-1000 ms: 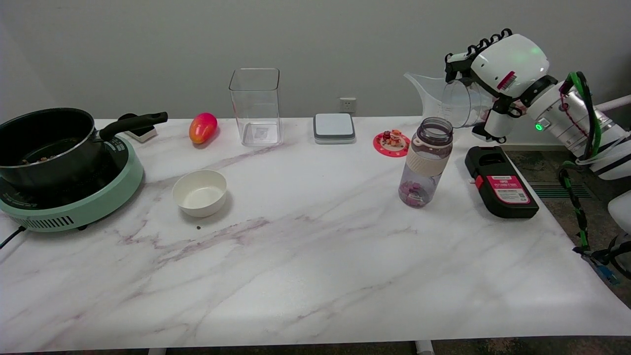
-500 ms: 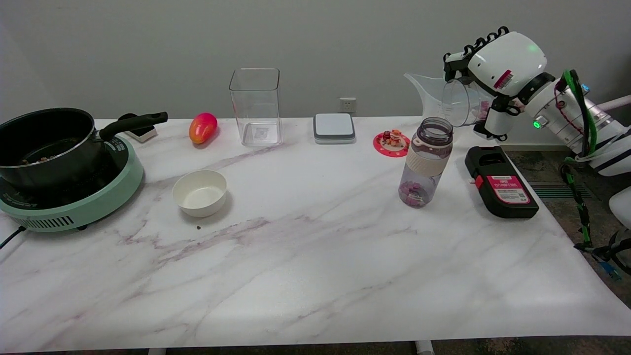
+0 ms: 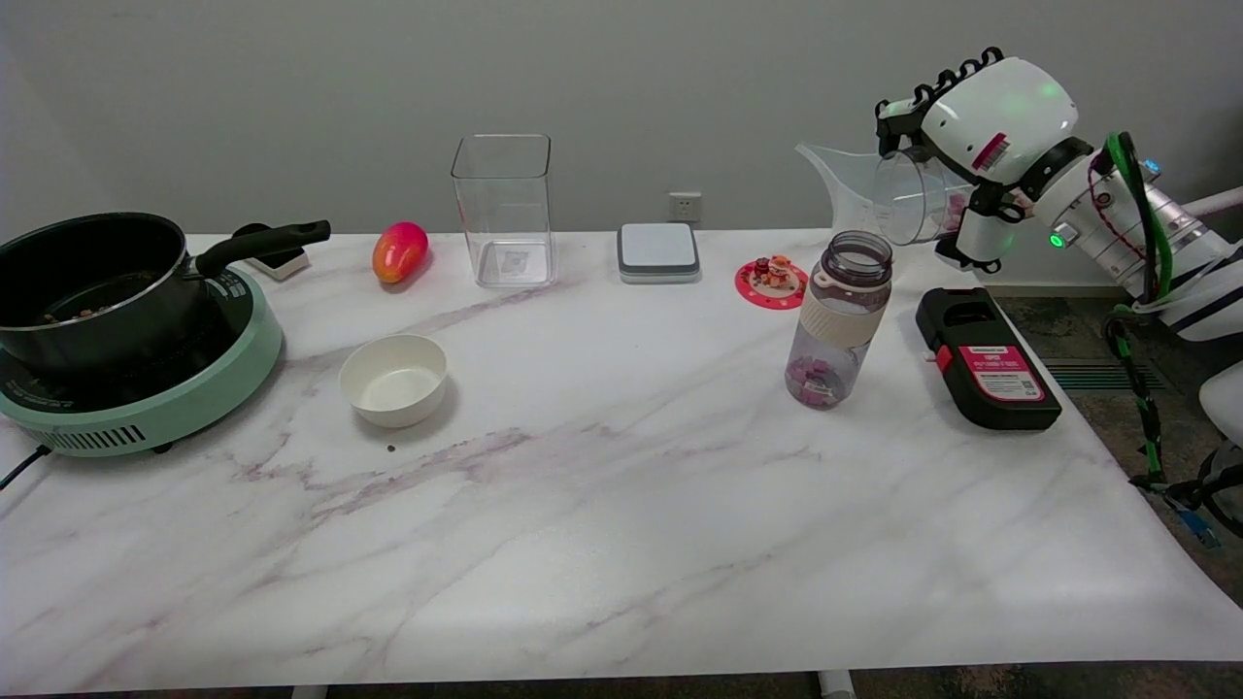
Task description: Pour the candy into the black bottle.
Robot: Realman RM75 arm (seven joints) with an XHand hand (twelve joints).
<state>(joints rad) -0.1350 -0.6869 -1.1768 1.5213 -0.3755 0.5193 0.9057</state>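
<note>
The dark translucent bottle [image 3: 841, 316] stands open on the table's right side, a cream band round its middle and pink candy [image 3: 818, 379] at its bottom. Up and to its right, my right hand [image 3: 971, 146] grips a clear measuring cup [image 3: 884, 194] in the air. The cup lies tipped on its side with its open mouth facing left, above and slightly behind the bottle's mouth. A little pink candy shows inside the cup near my fingers.
A black box with a red label [image 3: 986, 357] lies right of the bottle. Behind are a red coaster with figurines [image 3: 772, 280], a grey-white pad [image 3: 658, 251], a clear square container [image 3: 504, 209] and a mango [image 3: 399, 250]. A white bowl [image 3: 393, 379] and a pot on a green cooker [image 3: 117, 330] occupy the left.
My right hand with the cup has barely moved. The bottle and everything on the table have stayed put.
</note>
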